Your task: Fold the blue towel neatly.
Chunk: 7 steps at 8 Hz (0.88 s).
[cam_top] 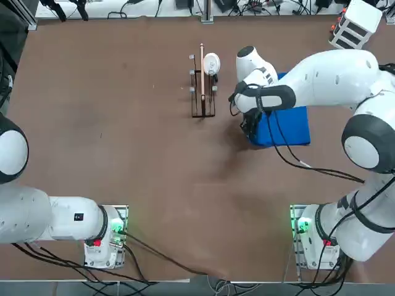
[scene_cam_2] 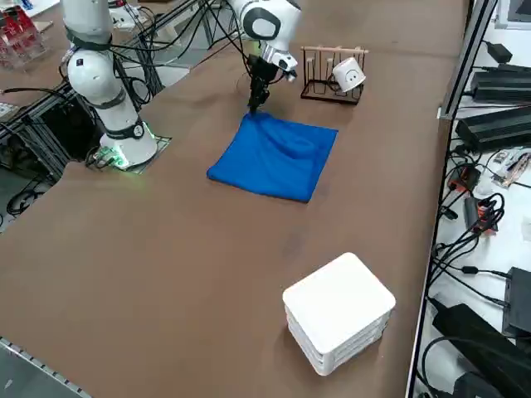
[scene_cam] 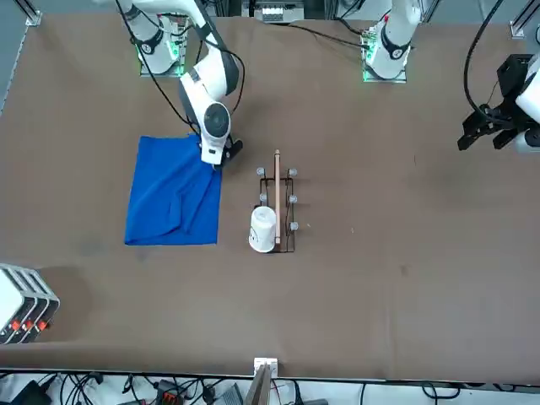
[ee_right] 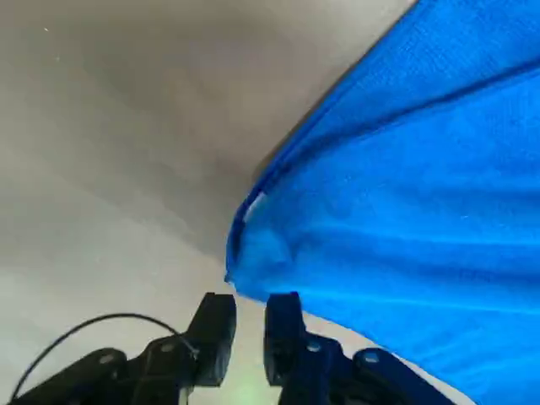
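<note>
- Brown table [cam_top: 142, 154] lies flat under your work, so the cloth can rest on it.
- Your right gripper [ee_right: 250, 308] has its two fingers apart, with nothing between them. It is just beside one corner of the blue towel [ee_right: 405, 211], maybe so you can pinch that corner for a fold.
- That towel lies on the table, on the right side, partly under your arm. A small white tag [ee_right: 255, 205] shows near the corner, and a long crease runs across the cloth.
- Look at the edges: they are mostly straight, but the corner looks a bit round. A pinch there could slip or pull up just one layer.
- Left of your gripper stands a dark rack [cam_top: 203, 98] with a white cup [cam_top: 212, 63]. Go slow that way.
- White stacked trays [scene_cam_2: 340, 303] sit well apart from the towel, so you have room on that side.
</note>
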Each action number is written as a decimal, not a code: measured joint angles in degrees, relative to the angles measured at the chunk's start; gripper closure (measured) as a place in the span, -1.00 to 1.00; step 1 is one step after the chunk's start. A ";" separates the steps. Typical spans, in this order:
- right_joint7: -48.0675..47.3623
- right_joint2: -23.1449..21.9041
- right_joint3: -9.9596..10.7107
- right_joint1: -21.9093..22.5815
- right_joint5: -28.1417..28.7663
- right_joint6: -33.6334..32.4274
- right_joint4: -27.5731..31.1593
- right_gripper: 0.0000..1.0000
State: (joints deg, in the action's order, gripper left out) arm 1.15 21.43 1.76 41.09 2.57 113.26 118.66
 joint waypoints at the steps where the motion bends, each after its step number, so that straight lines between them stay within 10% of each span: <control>1: -1.49 0.01 0.01 0.34 0.00 0.00 -0.40 0.07; 4: -7.41 -0.04 0.55 1.27 0.00 -0.86 -4.23 -0.99; 7: -8.97 -0.10 3.26 -4.78 0.05 -5.32 -12.81 -1.00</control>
State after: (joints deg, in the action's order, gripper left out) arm -7.82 21.33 5.03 36.31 2.62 107.94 105.85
